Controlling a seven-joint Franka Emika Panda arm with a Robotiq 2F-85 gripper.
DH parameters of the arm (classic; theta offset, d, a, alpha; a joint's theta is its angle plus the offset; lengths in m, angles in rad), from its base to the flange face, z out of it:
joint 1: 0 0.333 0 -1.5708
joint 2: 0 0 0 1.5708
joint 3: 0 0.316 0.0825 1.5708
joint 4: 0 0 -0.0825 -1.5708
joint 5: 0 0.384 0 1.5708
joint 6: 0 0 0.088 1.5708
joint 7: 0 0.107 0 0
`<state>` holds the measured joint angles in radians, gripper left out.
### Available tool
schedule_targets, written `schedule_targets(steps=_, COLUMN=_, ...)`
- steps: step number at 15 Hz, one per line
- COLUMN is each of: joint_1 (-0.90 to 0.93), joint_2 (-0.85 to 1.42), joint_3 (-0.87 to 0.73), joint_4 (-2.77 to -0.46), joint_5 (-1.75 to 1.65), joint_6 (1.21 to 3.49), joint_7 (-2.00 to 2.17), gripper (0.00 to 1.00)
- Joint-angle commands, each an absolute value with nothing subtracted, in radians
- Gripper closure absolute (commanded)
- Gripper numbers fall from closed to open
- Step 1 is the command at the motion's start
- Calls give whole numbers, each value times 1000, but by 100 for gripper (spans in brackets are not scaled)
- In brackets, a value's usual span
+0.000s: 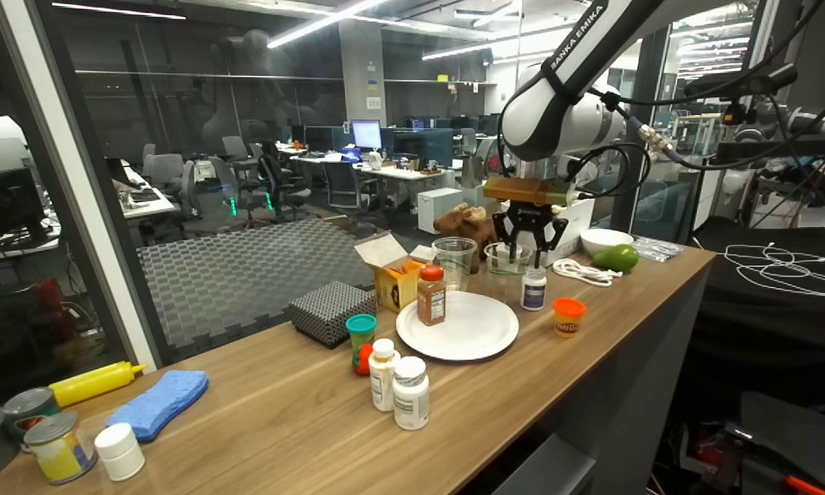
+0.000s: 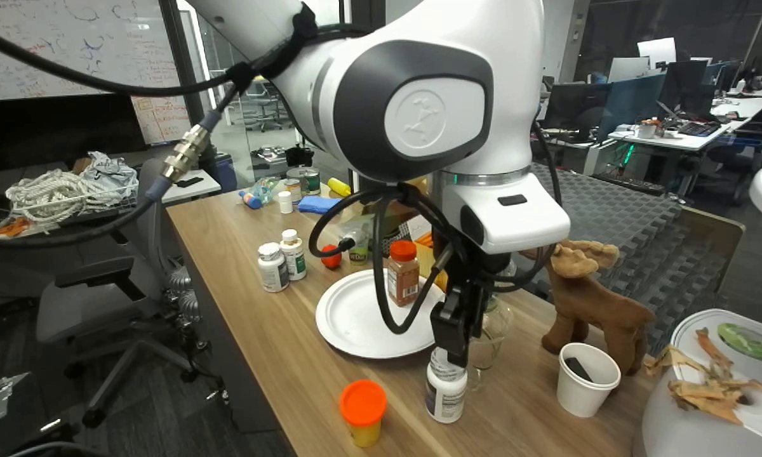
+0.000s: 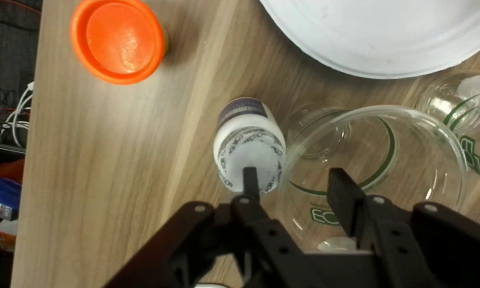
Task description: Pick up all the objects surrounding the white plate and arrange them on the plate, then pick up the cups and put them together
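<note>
The white plate (image 1: 471, 337) holds a red-capped spice jar (image 1: 431, 299). A white bottle with a purple label (image 1: 533, 294) and an orange-lidded tub (image 1: 568, 317) stand beside it. Two white-capped bottles (image 1: 383, 378) (image 1: 411, 395), a teal-lidded tub (image 1: 361, 332) and a small red object (image 1: 363, 359) are on its other side. Clear cups (image 1: 456, 258) (image 1: 508, 268) stand behind the plate. My gripper (image 1: 526, 262) is open and empty. In the wrist view, one finger of the gripper (image 3: 294, 172) overlaps the purple-label bottle's cap (image 3: 250, 160); the other overlaps a clear cup (image 3: 372, 160).
An orange carton (image 1: 397, 282) and a grey patterned box (image 1: 333, 313) stand by the plate. A plush moose (image 2: 594, 304), white paper cup (image 2: 587, 381), white cable (image 1: 586, 273), avocado (image 1: 616, 258) and bowl (image 1: 605, 240) are near the gripper. A blue sponge (image 1: 159, 402) lies farther off.
</note>
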<state>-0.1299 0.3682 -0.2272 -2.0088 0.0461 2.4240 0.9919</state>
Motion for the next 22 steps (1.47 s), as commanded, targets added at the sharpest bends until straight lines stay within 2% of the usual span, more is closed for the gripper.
schedule_targets(steps=1, joint_1=-127, joint_2=374, joint_3=-237, joint_4=-1993, joint_5=57, joint_6=2434, joint_7=989, gripper=81)
schedule_targets(steps=3, joint_1=-126, joint_2=376, joint_3=-239, joint_4=-1994, joint_5=56, joint_6=2436, joint_7=991, gripper=96)
schedule_targets(steps=4, joint_1=-127, joint_2=378, joint_3=-237, joint_4=-1995, joint_5=62, joint_6=2439, joint_7=989, gripper=99)
schedule_targets(steps=14, joint_1=-102, joint_2=296, joint_3=-258, joint_4=-2034, joint_5=24, joint_6=2471, joint_7=1028, gripper=98)
schedule_targets(steps=22, joint_1=-109, joint_2=57, joint_3=-281, joint_4=-2204, joint_5=-36, joint_6=2584, joint_7=1124, gripper=98)
